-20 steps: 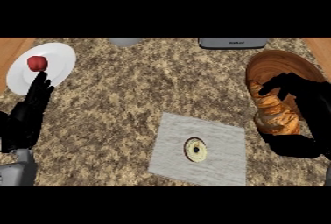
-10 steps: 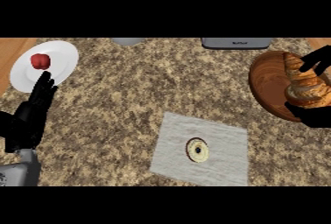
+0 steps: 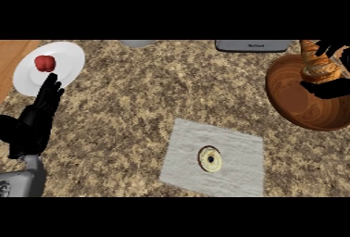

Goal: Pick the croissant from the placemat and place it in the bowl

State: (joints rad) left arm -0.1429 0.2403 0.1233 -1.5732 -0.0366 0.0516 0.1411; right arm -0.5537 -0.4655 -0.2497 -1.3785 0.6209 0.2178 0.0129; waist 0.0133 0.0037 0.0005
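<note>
The right hand shows at the view's upper right edge, its dark fingers curled round the croissant, pinching it from above and below. The croissant sits between them, over the far side of the wooden bowl. Down and left of those fingers lies the grey placemat, bearing a small round disc. Far left, the left hand rests open, fingers straight, tips beside a white plate with 1 red fruit.

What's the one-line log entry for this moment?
right hand: shut on croissant, over bowl | left hand: open, resting | placemat: holds small ring
</note>
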